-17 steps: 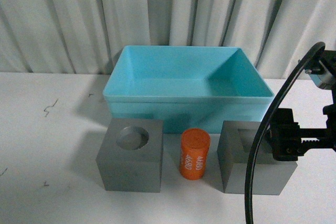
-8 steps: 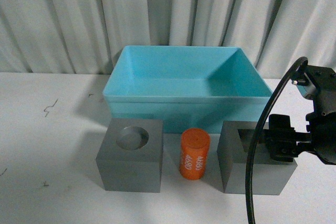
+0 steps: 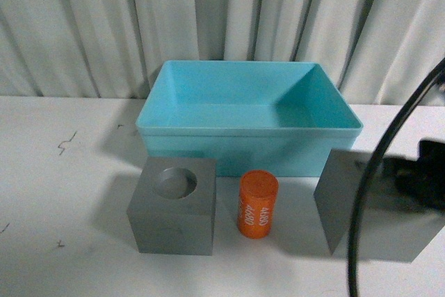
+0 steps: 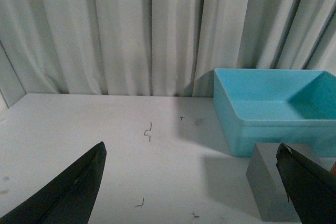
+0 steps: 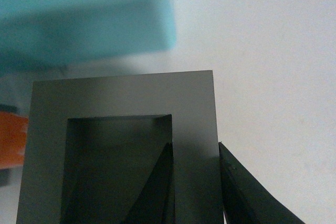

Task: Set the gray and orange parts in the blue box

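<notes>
Front view, change: square-recess cube (image 3: 372, 203) now raised, tilted, further right than half a second ago; lift judged begun.
Front view, remainder: round-recess cube (image 3: 174, 206) and orange cylinder (image 3: 258, 204) on bench (image 3: 69, 193) before empty blue box (image 3: 250, 129); cylinder lettering turned sideways.
Left wrist view: left hand (image 4: 190, 148) spread, idle.
Right wrist view: right hand (image 5: 195, 148) pinching cube wall, one finger inside recess.

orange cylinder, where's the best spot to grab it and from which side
Probably from straight above, closing on its curved sides near the top. The orange cylinder stands upright, the round-recess gray cube is close on one side and the blue box sits behind, so a sideways approach looks cramped. The right gripper holds the square-recess gray cube; the open left gripper is free.
</notes>
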Motion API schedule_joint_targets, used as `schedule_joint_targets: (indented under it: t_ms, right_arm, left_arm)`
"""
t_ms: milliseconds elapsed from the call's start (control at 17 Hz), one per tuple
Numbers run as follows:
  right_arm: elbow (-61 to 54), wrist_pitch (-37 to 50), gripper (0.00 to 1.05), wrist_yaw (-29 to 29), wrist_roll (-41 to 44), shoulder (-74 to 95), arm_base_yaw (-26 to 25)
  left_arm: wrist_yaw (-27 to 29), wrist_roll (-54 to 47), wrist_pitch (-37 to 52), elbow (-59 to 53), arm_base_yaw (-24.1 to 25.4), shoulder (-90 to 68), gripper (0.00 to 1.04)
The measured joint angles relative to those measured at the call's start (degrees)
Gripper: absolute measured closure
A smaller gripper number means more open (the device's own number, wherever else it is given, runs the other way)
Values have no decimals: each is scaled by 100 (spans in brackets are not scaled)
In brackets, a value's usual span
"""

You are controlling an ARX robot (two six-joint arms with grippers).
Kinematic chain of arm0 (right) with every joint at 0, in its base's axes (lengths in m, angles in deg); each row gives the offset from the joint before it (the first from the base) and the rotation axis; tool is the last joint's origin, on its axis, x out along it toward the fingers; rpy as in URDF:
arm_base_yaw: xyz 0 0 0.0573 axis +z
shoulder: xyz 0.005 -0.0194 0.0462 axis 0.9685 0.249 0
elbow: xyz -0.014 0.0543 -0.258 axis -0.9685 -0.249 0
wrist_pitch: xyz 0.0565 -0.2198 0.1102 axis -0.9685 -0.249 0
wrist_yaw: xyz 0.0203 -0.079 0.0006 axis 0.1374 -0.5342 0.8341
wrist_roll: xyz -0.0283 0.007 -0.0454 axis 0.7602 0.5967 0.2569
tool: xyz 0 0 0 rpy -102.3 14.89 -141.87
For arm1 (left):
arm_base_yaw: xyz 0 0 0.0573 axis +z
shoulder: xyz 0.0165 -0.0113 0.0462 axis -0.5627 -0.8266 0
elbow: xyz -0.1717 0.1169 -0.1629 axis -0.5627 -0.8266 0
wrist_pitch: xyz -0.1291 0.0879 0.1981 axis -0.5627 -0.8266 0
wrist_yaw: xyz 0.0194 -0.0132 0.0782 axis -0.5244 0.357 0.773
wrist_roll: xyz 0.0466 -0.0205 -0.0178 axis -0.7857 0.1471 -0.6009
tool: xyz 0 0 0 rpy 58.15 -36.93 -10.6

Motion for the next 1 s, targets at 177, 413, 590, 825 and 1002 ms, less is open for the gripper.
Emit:
schedule_joint_targets:
  t_ms: [177, 413, 590, 825, 1002]
  right_arm:
    - [925, -118, 86, 428, 260, -1342, -424]
    - [3357, 251, 86, 627, 122, 387, -470]
    - [5257, -804, 86, 251, -326, 2575, 138]
    - [6083, -1641, 86, -306, -599, 3727, 387]
    - [6137, -1834, 86, -544, -634, 4214, 385]
  left_arm:
    - [0, 0, 0, 0, 0, 0, 7]
    - [-2, -2, 0, 0, 0, 0, 7]
    - [0, -2, 0, 0, 0, 0, 7]
    - [0, -2, 0, 0, 0, 0, 7]
    - [0, 0, 0, 0, 0, 0, 7]
